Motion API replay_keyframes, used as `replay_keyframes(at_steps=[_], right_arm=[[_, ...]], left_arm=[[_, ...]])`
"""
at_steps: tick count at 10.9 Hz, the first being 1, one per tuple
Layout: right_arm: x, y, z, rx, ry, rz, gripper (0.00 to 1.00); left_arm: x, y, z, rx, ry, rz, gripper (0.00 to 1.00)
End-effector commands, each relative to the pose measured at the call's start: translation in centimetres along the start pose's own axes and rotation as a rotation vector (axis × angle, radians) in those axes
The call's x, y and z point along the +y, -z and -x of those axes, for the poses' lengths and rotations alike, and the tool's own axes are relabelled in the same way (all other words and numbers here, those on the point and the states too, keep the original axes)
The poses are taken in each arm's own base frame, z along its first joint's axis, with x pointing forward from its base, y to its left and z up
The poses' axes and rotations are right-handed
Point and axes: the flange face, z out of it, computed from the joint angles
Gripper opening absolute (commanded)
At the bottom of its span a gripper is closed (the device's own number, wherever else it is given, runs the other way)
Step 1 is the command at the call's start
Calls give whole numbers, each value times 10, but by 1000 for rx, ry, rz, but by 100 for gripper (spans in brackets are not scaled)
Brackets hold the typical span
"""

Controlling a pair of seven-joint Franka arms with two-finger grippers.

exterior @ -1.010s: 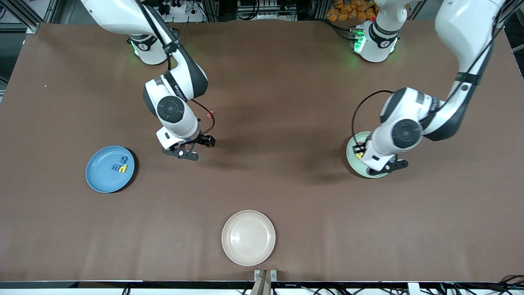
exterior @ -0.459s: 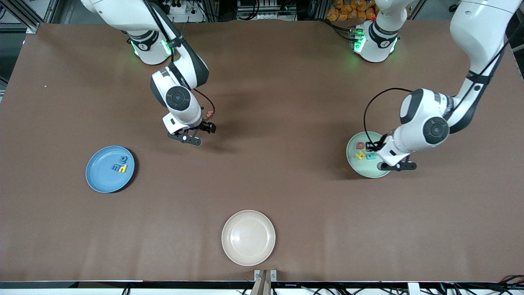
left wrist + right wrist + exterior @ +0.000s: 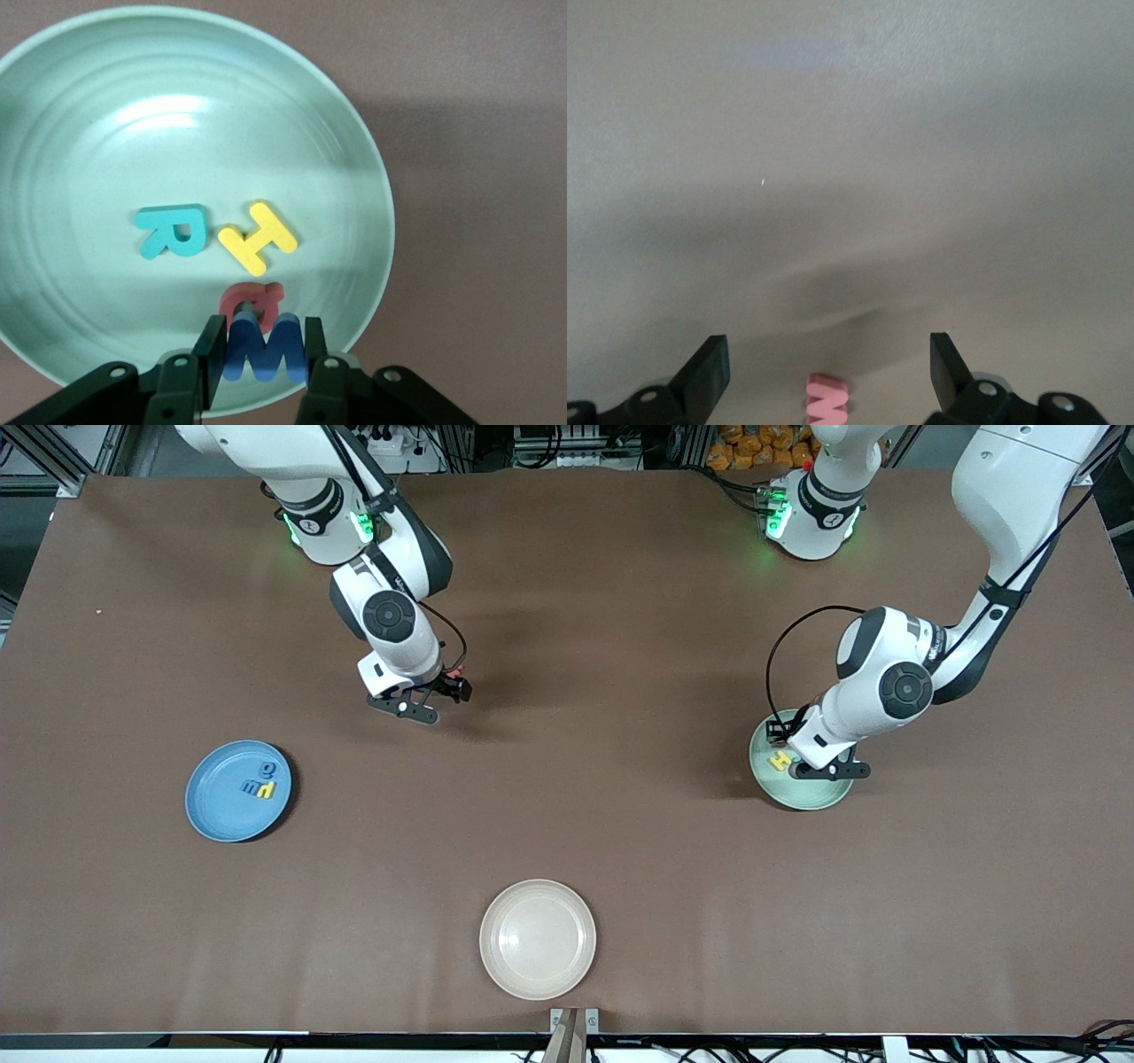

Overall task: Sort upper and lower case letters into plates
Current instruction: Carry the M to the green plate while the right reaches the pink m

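Observation:
My left gripper (image 3: 824, 770) hangs over the pale mint green plate (image 3: 802, 795) and is shut on a blue letter M (image 3: 266, 351). In the left wrist view, a teal R (image 3: 171, 229), a yellow H (image 3: 257, 236) and a red letter (image 3: 252, 301) lie in this plate (image 3: 97, 115). My right gripper (image 3: 827, 356) is open above a pink letter (image 3: 827, 400) that lies on the table; the letter also shows in the front view (image 3: 456, 677). The sky blue plate (image 3: 217, 808) holds three small letters (image 3: 259, 786), two blue and one yellow.
A cream-white plate (image 3: 538, 939) sits near the front camera's edge of the table, midway between the arms. The brown table cover (image 3: 602, 779) lies flat between the plates.
My right gripper has moved away from the front camera to above the pink letter. My left gripper has moved lower over the mint plate.

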Motion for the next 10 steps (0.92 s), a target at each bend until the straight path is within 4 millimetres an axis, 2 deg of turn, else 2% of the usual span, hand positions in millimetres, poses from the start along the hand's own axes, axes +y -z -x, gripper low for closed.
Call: replay_keyframes(at_steps=[1, 4, 6, 7, 8, 9, 10], right_arm=[[0, 0, 17, 19, -32, -27, 100], [6, -13, 29, 47, -21, -78, 100], [9, -20, 36, 36, -13, -65, 100], [11, -24, 40, 32, -12, -63, 100], [12, -27, 45, 38, -17, -77, 100], [12, -31, 49, 42, -36, -90, 100], [10, -31, 52, 44, -34, -96, 100]], left_arm=[[-9, 3, 15, 24, 13, -9, 22], [-41, 5, 9, 26, -40, -1, 22], [-41, 2, 8, 20, -47, 4, 25], [-41, 1, 8, 20, -47, 7, 35], [-41, -1, 8, 20, -44, 11, 49], [-40, -5, 7, 21, -26, 22, 99], [-40, -4, 7, 23, -26, 21, 100]])
